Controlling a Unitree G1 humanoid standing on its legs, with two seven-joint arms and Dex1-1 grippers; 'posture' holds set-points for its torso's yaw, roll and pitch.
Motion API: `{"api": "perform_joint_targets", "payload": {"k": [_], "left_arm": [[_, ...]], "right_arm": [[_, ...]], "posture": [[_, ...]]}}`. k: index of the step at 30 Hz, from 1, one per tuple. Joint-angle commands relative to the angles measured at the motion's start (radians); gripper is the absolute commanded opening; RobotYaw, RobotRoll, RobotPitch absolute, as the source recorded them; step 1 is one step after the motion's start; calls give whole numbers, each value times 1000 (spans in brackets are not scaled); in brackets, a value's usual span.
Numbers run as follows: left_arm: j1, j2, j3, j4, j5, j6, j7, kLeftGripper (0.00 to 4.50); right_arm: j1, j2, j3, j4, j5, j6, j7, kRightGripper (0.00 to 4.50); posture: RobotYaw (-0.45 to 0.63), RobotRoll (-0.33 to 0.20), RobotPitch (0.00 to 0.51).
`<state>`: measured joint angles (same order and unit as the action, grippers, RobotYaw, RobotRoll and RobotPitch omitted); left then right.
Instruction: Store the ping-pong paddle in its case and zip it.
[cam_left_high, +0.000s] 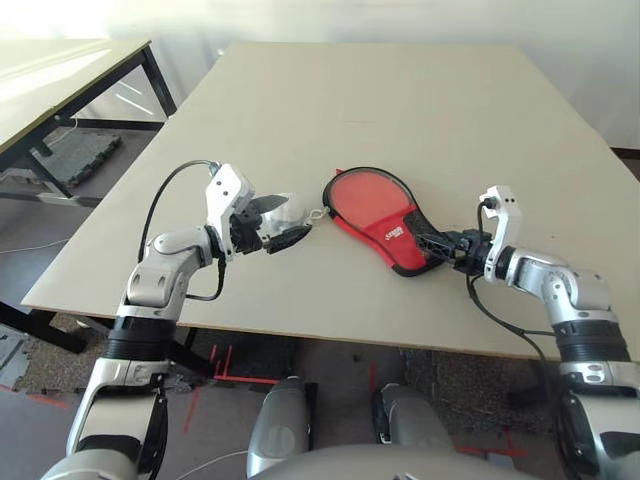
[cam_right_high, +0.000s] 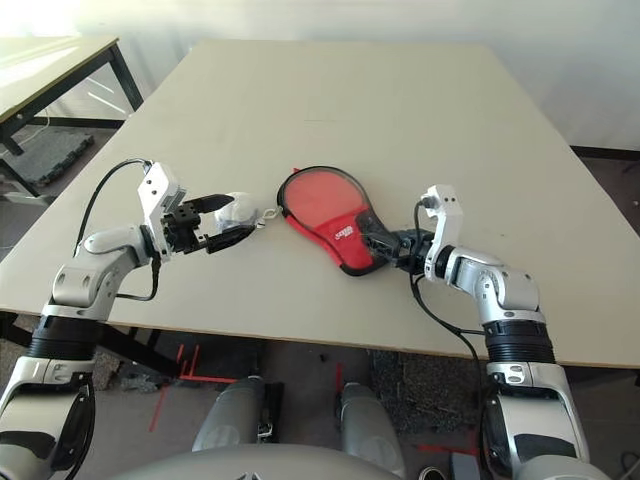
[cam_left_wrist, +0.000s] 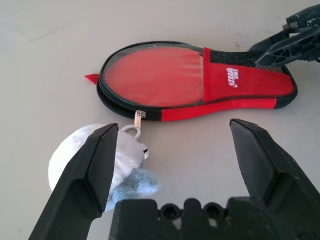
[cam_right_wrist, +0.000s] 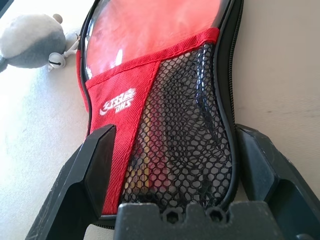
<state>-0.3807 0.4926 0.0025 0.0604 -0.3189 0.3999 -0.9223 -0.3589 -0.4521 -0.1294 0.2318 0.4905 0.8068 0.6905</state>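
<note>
Right end effector (cam_left_high: 437, 244): jaws wide apart, gripping nothing. In the right wrist view its two fingers (cam_right_wrist: 95, 165) straddle the narrow handle end of the case (cam_left_high: 378, 218), one on each flank, close to the fabric; actual contact cannot be confirmed.

Left end effector (cam_left_high: 275, 228): jaws likewise spread, empty. It sits at centre left of the left eye view, with the pom-pom (cam_left_high: 290, 208) lying between and just beyond its fingers. The pom-pom's ring joins the zip pull (cam_left_wrist: 138, 115) at the case's round end.

Governing relation: the case lies flat on the tabletop (cam_left_high: 400, 110) at frame centre, long axis running from upper left (round end) to lower right (handle end). The right end effector points along that axis and is at the handle end; the left is nearer the zip pull, which lies ahead of it past the pom-pom.

Paddle (cam_right_wrist: 145, 35): judged to be inside the case; a red face shows through the clear window and a striped handle is faintly visible behind the mesh pocket (cam_right_wrist: 185, 130). The zip appears drawn round to the round end; whether fully closed cannot be told.

Count: one case, one paddle, one pom-pom, one zip pull, two end effectors.
</note>
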Motion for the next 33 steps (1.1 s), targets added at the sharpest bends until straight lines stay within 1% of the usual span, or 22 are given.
{"api": "perform_joint_targets", "payload": {"k": [1,2,4,10,11,12,13,16,22,29,33], "left_arm": [[5,7,6,-17,-15,16,10,4500],[3,6,5,-17,-15,16,11,4500],[-4,2,2,-13,-15,15,11,4500],[-18,-2,-4,20,-8,-6,0,4500],[-19,-2,-5,24,-7,-9,-2,4500],[-20,-3,-5,31,-6,-13,-3,4500],[-21,-3,-6,39,-4,-20,-6,4500],[-22,-7,-9,58,0,-43,-8,4500],[-29,-11,-8,49,-4,-37,-1,4500],[-35,-9,-12,50,-2,-33,-3,4500],[-45,-10,-15,59,-1,-35,-5,4500]], "right_arm": [[29,14,10,-25,6,35,-13,4117],[31,17,8,-30,11,45,-15,3945],[38,20,4,-43,18,67,-21,3286],[57,20,-10,-57,23,106,-38,975],[58,19,-12,-58,24,108,-39,674],[60,19,-16,-60,26,113,-42,232],[65,17,-19,-64,28,118,-42,16],[87,5,-30,-73,32,125,-39,16],[133,-31,-49,-98,57,155,-31,16],[210,-94,-90,-178,123,215,-10,16],[276,-128,-122,-234,179,258,17,16]], "posture": [[194,0,38],[194,0,38],[180,0,37],[169,0,39],[169,0,39],[166,0,40],[166,0,40],[165,0,38],[167,0,38],[159,0,37],[153,0,36]]}}
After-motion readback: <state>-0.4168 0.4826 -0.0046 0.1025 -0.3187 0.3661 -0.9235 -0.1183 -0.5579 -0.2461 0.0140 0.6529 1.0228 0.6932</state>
